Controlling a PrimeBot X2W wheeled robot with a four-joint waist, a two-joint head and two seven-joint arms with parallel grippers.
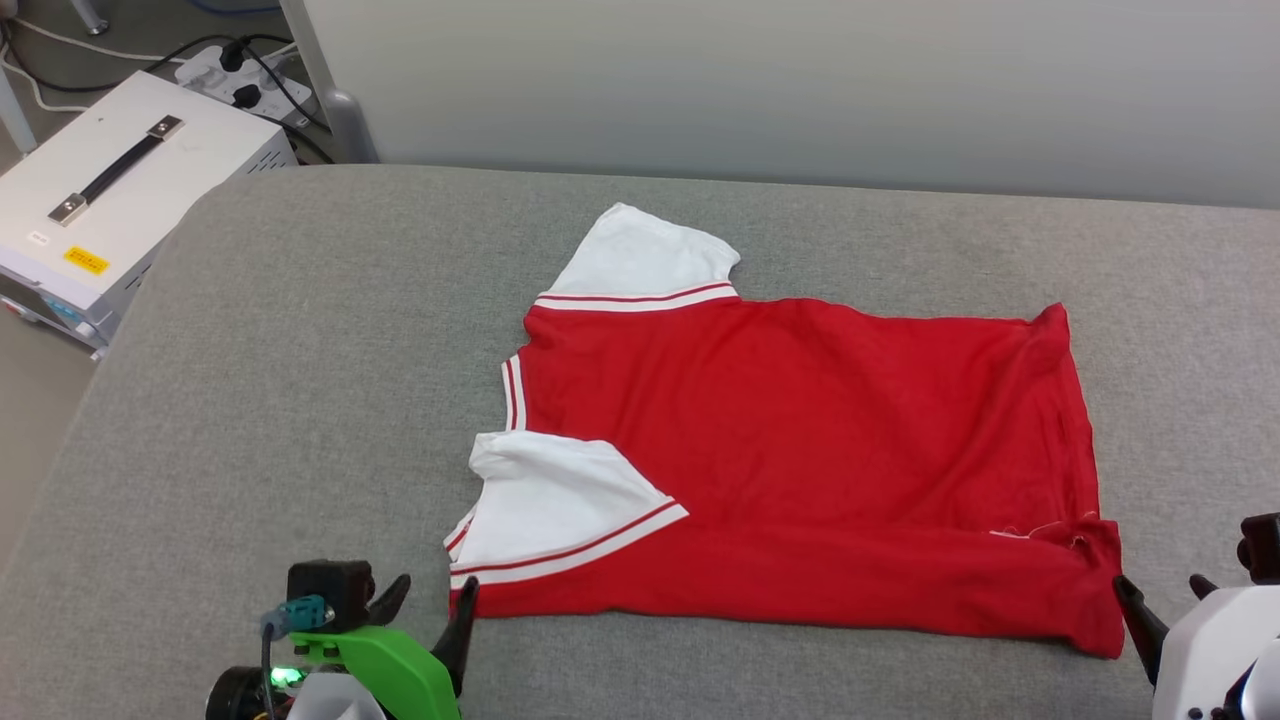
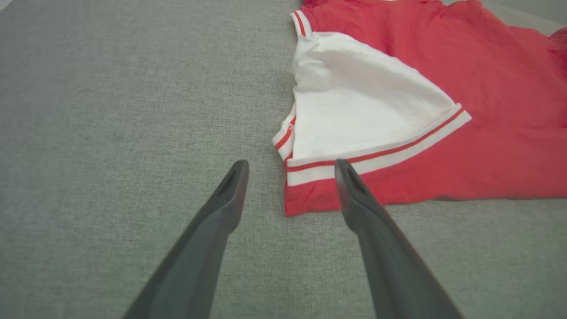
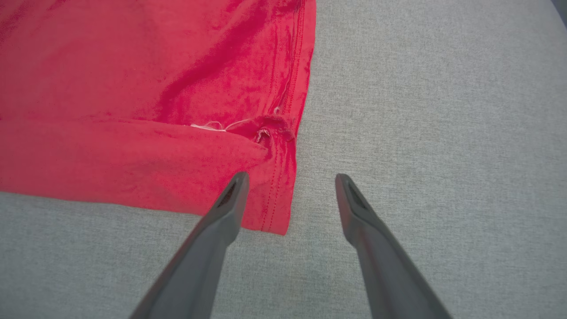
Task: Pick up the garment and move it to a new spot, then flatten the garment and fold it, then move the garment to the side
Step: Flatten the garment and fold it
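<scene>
- garment (image 1: 800, 450): red jersey lying spread on the grey desk (image 1: 300, 400), roughly mid-desk and toward the robot's side. Collar end points to the robot's left, hem end to its right. Plain red side up.
- garment's near long edge is folded over onto the body. The near white sleeve (image 1: 550, 500) lies on top of the red, its red-and-white stripe trim running diagonally.
- far white sleeve (image 1: 640, 255) sticks out flat past the garment's far edge, trim showing where it meets the red.
- hem end is a bit wrinkled. The right wrist view shows a loose white thread (image 3: 212, 126) at the garment's fold line, close to the hem.
- left pincer (image 1: 435, 590): released, fingers spread, nothing gripped. Sits at the garment's near collar-end corner. In the left wrist view (image 2: 290, 166) that corner lies between the fingertips, and one finger (image 2: 354, 195) overlaps the red edge.
- right pincer (image 1: 1158, 585): released, fingers spread, nothing gripped. Sits at the garment's near hem-end corner. In the right wrist view (image 3: 290, 177) one finger (image 3: 230, 204) is over the cloth and the other is over bare desk.
- white equipment box (image 1: 110, 190) with black carry handle and yellow label: well apart from the garment, off the desk beyond the collar end, far side.
- power strip (image 1: 240, 80) with black plugs: on the floor past that box, farther from the garment.
</scene>
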